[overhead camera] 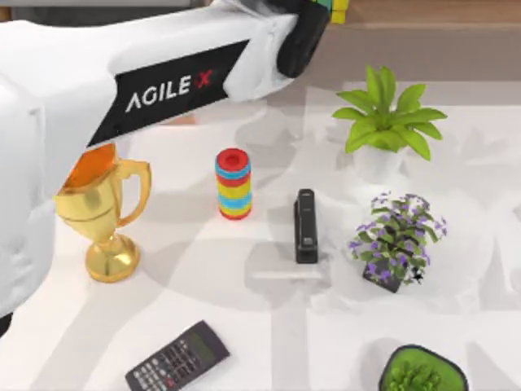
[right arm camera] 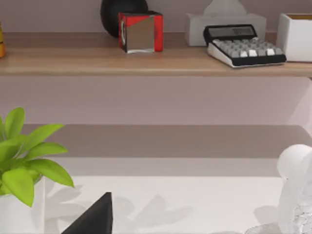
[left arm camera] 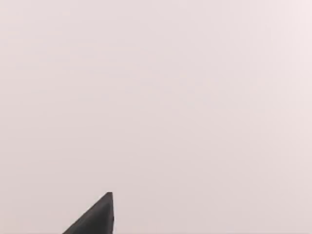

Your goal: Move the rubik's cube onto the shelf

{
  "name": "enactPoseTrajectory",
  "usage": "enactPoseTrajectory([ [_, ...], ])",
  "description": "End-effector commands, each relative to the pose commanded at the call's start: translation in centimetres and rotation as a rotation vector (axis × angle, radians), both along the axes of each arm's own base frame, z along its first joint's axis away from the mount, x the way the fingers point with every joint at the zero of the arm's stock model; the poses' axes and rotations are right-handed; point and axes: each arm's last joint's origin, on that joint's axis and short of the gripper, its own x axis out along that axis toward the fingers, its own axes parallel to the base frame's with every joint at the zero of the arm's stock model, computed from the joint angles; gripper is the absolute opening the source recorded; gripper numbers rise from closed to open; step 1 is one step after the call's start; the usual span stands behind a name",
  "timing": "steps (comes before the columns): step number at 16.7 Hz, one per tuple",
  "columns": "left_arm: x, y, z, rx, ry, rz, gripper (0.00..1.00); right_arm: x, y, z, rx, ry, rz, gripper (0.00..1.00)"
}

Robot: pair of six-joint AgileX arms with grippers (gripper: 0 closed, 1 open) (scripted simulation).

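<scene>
Reaching over the shelf [overhead camera: 423, 12] — left gripper [overhead camera: 326, 10] by rubik's cube [overhead camera: 339, 10], jaw state untellable.

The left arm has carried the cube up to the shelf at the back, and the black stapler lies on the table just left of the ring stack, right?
Not quite. In the top view the black stapler lies to the right of the ring stack, not left. The rest holds: the left hand is up at the shelf with the cube.
</scene>
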Motion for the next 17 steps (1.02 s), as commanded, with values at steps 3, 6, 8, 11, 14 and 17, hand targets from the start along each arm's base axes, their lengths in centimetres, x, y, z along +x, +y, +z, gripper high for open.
enactPoseTrajectory([
  [3,-1.8,4.9,4.4,0.033,-0.213,0.049,1.0,0.0,0.0,0.0,0.0,0.0,0.0,1.0],
  [6,-2.7,10.0,6.4,0.143,-0.385,0.164,1.0,0.0,0.0,0.0,0.0,0.0,0.0,1.0],
  [8,-2.7,13.6,6.5,0.256,-0.463,0.273,1.0,0.0,0.0,0.0,0.0,0.0,0.0,1.0],
  [11,-2.2,19.3,5.1,0.467,-0.517,0.461,1.0,0.0,0.0,0.0,0.0,0.0,0.0,1.0],
  [14,-1.5,25.6,2.0,0.712,-0.485,0.658,1.0,0.0,0.0,0.0,0.0,0.0,0.0,1.0],
  [17,-1.6,32.5,-2.6,0.967,-0.368,0.836,1.0,0.0,0.0,0.0,0.0,0.0,0.0,1.0],
])
